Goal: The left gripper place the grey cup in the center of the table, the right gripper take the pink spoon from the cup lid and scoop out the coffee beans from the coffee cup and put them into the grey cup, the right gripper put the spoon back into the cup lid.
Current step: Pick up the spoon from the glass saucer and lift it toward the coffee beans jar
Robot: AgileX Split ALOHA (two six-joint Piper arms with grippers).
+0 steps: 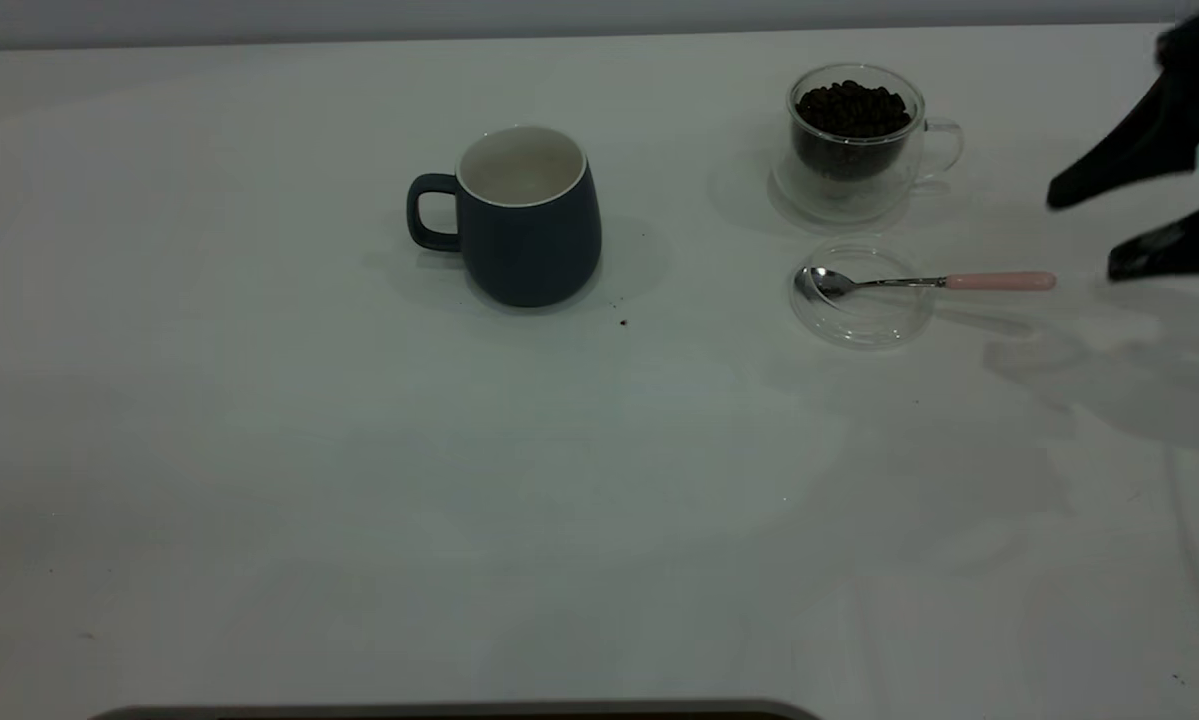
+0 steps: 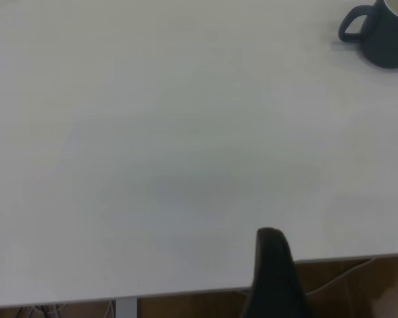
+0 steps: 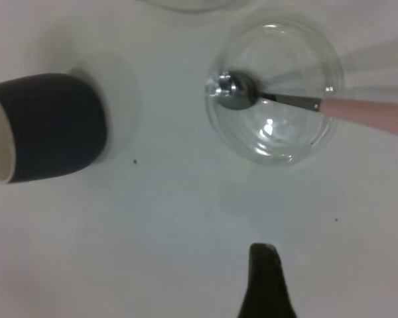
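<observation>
The grey cup stands upright and empty near the table's middle, handle to the left; it also shows in the left wrist view and the right wrist view. The coffee cup holds the coffee beans at the back right. In front of it the cup lid carries the pink spoon, handle pointing right. My right gripper is open and empty, just right of the spoon's handle end. One left gripper finger hangs over the table's edge, far from the cup.
A dark speck lies on the table just in front of the grey cup. A grey rounded edge runs along the near side. In the left wrist view, cables hang below the table edge.
</observation>
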